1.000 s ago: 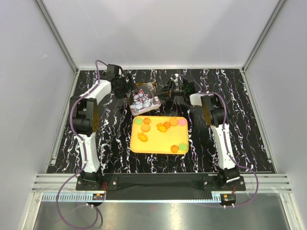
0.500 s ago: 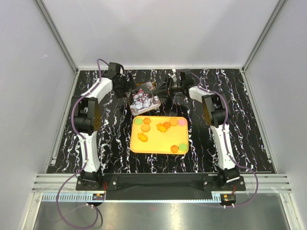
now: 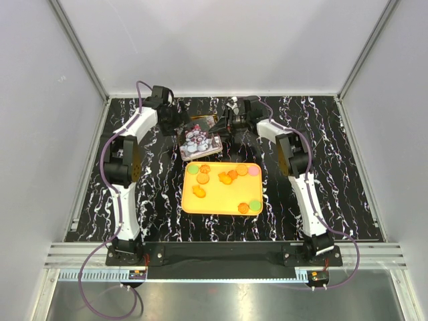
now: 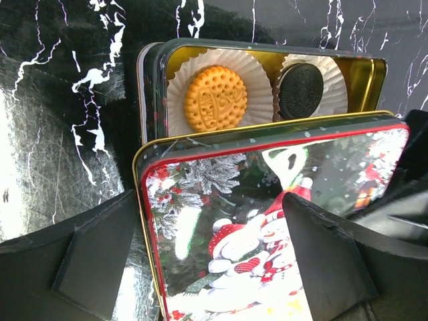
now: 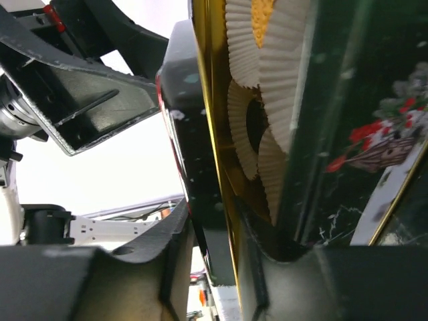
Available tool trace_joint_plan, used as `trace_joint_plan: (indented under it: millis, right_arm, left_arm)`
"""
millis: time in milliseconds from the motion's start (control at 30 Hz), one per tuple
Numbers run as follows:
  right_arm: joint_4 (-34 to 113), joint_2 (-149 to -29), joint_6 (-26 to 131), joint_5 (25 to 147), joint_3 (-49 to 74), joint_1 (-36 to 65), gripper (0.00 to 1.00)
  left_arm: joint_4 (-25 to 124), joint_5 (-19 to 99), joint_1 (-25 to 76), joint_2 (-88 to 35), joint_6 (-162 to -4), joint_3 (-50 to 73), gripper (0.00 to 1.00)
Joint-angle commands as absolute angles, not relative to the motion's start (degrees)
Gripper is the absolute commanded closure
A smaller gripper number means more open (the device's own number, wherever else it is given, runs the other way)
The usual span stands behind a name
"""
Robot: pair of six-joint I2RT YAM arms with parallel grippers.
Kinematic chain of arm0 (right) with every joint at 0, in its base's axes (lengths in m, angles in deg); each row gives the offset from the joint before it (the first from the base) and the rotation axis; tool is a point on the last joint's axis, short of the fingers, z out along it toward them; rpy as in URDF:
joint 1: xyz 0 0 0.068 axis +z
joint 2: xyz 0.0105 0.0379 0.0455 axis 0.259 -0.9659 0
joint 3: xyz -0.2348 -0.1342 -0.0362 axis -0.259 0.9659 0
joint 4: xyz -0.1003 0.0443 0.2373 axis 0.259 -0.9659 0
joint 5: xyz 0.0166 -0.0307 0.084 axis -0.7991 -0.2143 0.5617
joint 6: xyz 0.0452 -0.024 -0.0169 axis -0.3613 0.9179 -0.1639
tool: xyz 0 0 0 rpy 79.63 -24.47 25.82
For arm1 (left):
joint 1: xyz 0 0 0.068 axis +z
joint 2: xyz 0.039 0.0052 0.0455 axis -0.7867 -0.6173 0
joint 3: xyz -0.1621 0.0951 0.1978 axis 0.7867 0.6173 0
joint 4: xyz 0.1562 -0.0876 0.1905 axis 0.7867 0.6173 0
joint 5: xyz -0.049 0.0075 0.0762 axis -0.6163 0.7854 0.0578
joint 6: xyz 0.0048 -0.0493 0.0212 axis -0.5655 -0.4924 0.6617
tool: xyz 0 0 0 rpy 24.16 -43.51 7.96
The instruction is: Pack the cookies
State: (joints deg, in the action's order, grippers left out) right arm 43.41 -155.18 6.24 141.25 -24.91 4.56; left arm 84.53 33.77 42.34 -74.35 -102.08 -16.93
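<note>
Black marbled table [image 3: 334,174]; both claws grip tin [image 4: 267,87] edges.

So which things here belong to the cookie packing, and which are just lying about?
Job:
cookies on the yellow tray
tin with an orange cookie and a black cookie in paper liners
tin lid

Lying about:
nothing seen

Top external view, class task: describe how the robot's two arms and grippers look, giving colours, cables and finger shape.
Both arms have white link shells with black joints, and purple cables loop alongside them. The left gripper and right gripper are black; the left one's fingers are broad, flat and matte.
</note>
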Motion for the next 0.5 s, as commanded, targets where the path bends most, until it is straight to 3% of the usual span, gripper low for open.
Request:
trace_joint_plan:
  millis: [0, 233, 467]
  right_arm:
    - [47.67, -156.23, 2.77, 143.53, -27.06, 5.21, 0.67]
    - [66.56, -157.46, -12.35, 144.41, -22.41, 5.12, 0.91]
    - [76.38, -157.55, -18.39, 142.22, -20.47, 4.42, 0.97]
  left_arm:
    - [83.84, 33.02, 41.86, -74.62, -101.24, -19.30, 0.06]
    - [84.19, 31.79, 41.95, -72.51, -100.36, -20.00, 0.03]
    - [84.63, 29.60, 44.13, -68.39, -99.92, -21.58, 0.01]
